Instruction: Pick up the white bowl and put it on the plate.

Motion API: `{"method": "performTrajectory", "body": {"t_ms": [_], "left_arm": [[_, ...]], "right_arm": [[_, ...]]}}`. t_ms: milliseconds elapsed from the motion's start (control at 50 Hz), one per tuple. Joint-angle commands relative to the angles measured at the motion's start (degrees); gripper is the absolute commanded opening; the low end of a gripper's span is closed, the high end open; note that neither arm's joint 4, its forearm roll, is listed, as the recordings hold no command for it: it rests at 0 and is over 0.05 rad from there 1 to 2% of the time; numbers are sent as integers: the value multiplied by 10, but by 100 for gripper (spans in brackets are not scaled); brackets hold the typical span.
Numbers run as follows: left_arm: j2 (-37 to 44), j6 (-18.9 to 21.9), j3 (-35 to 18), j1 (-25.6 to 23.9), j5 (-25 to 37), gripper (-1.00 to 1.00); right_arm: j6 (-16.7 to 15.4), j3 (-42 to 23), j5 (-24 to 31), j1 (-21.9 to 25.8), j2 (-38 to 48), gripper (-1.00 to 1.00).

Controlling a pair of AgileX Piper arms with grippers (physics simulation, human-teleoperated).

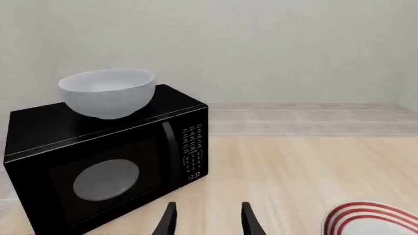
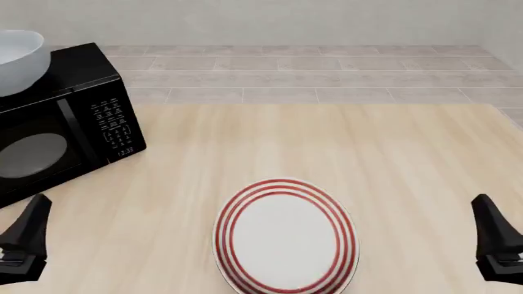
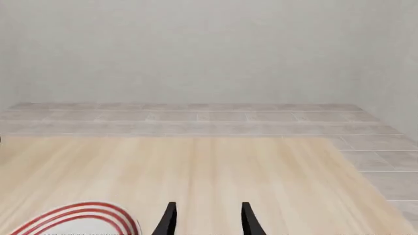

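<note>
Bowl sits up on the microwave, so reach high with your left gripper, jaws wide, empty; plate waits centre.

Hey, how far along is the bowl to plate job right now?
Nothing looks done yet. The white bowl sits on top of the black microwave, at the table's far left. The plate lies bare near the front middle. Nothing is in hand: the left claw and right claw are both open and hold nothing. Still left: reach the bowl, grip it, lift it off the microwave and set it on the plate.
</note>
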Motion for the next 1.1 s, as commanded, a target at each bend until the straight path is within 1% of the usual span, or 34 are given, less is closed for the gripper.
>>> {"method": "performTrajectory", "body": {"t_ms": [20, 60, 100, 140, 160, 180, 240, 300, 320, 340, 360, 420, 440, 460, 480, 500, 520, 560, 620, 640, 700, 740, 760, 780, 800, 840, 940, 980, 1000, 1040, 1100], "left_arm": [[0, 3, 1, 9, -3, 100], [0, 7, -6, 2, 5, 100], [0, 3, -17, -8, 20, 100], [0, 13, -24, -10, 22, 100], [0, 9, -33, -11, 31, 100], [0, -9, -42, -22, 46, 100], [0, -6, -54, -20, 60, 100], [0, -10, -85, -25, 86, 100], [1, -29, -91, -38, 110, 100], [4, -40, -97, -45, 121, 100], [5, -34, -109, -38, 128, 100], [28, -23, -125, -26, 130, 100], [34, -15, -128, -17, 131, 100], [34, -15, -125, -22, 130, 100], [14, -20, -91, -20, 117, 100], [50, -19, -137, -15, 130, 100], [62, -21, -145, -16, 130, 100], [80, -23, -155, -11, 127, 100], [75, -21, -171, -13, 136, 100], [77, -16, -178, -6, 137, 100], [98, -19, -189, -7, 131, 100], [120, -25, -204, -12, 131, 100], [131, -21, -217, -11, 132, 100], [142, -20, -227, 13, 132, 100], [148, -15, -236, 17, 137, 100], [152, -14, -254, 10, 150, 100], [168, -10, -288, 16, 164, 100], [176, -13, -302, 10, 171, 100], [177, -8, -313, 10, 177, 100], [177, -5, -320, 3, 185, 100], [183, -6, -334, 7, 189, 100]], "right_arm": [[-7, 0, 8, 0, -1, 100], [0, 0, 7, 0, -1, 100], [-3, 3, 8, 1, -1, 100], [-3, 3, 9, 2, -1, 100], [4, 3, 10, 6, -1, 100], [5, 4, 11, 7, -1, 100], [3, 3, 12, 7, -1, 100], [2, 3, 14, 7, 0, 100], [1, 3, 14, 8, 0, 100], [-2, 3, 14, 9, 1, 100], [-2, 3, 12, 9, 2, 100], [-5, 2, 9, 8, 3, 100], [-8, 1, 3, -1, 0, 100], [-8, 1, 4, -2, 0, 100], [-6, -1, 6, -1, 0, 100], [-2, -1, 5, -3, -1, 100], [-1, -3, 6, -4, -1, 100], [-2, -2, 3, -8, -1, 100], [-4, -7, 7, -6, 0, 100], [-5, -8, 4, -10, -1, 100], [-2, -6, 0, -12, 0, 100], [-3, -10, 1, -11, 3, 100], [-2, -8, -4, -9, 5, 100], [-1, -11, -10, -7, 12, 100], [0, -10, -11, -7, 12, 100], [2, -14, -17, -5, 21, 100], [0, -17, -22, -3, 28, 100], [0, -16, -25, -3, 29, 100], [1, -15, -26, -3, 29, 100], [2, -13, -26, -2, 28, 100], [4, -16, -18, -3, 21, 100]]}}
